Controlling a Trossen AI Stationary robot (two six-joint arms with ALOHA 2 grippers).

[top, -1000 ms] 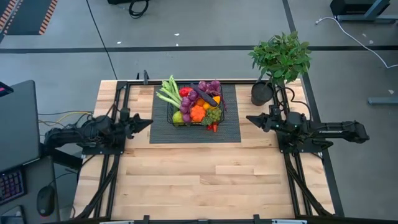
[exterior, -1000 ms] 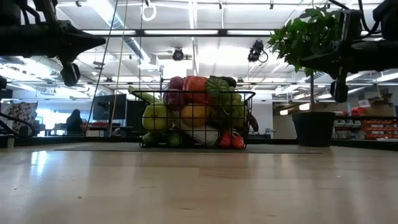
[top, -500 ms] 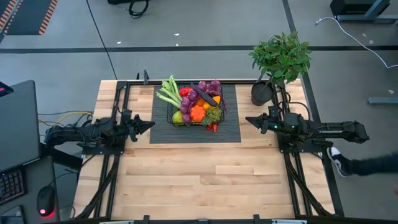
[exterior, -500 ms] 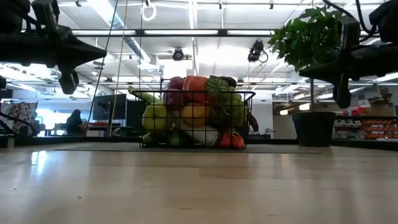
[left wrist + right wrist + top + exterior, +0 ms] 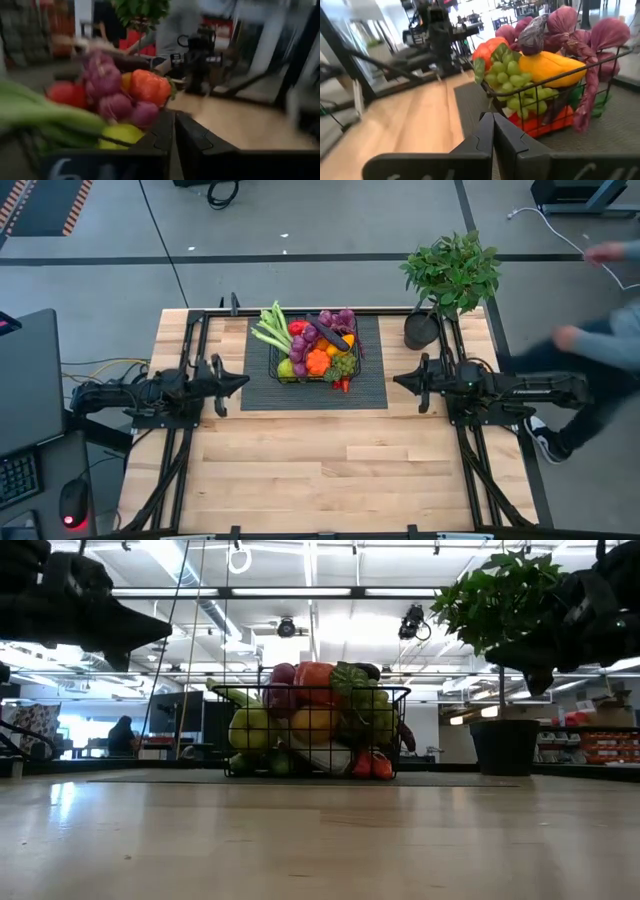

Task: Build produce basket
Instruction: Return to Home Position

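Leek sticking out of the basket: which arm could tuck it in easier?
Probably left. The leek lies on the basket's left side, nearer the left claw; the right claw would have to reach across the produce.

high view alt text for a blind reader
A small black wire-mesh basket heaped with colourful toy produce sits on a dark ribbed mat on a wooden table, flanked by the left end effector and right end effector, both shut.

Black wire basket (image 5: 277, 368) heaped with produce (image 5: 317, 344)
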